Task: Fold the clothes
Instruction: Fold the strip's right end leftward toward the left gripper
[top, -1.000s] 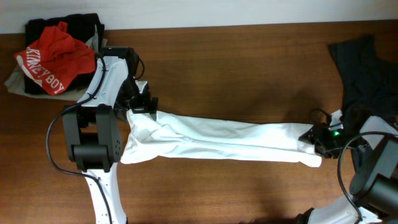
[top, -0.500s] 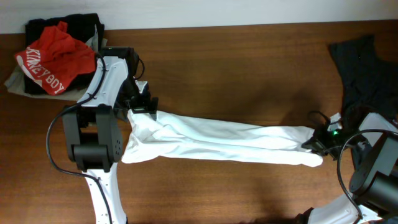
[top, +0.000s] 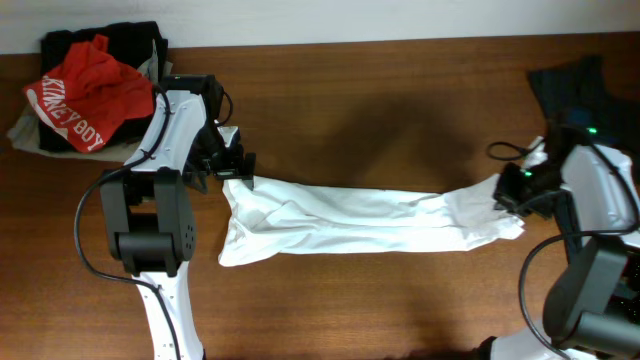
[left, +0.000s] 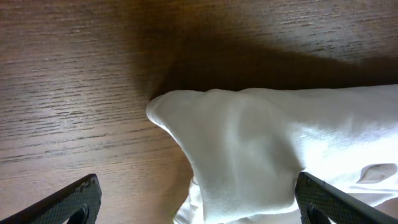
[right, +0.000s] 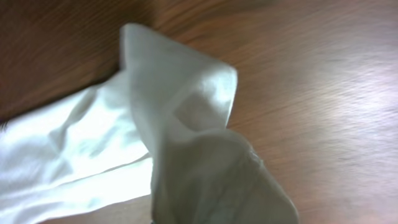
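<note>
My right pincer (top: 508, 192) is pinched shut on one end of the long plain white garment of thin soft fabric (top: 350, 212). The garment stretches away from it across the brown wooden table (top: 380, 110) to my left pincer (top: 236, 168). That one stands wide open, with the garment's other end just ahead between its fingers (left: 81, 196), ungripped.

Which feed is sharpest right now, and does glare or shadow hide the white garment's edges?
Overhead: sharp and evenly lit, white garment clearly outlined. Left wrist: crisp wood grain, dark shadow along the fabric's upper edge, right side slightly washed out. Right wrist: soft focus, nearest fabric blurred, sheen on the table.
</note>
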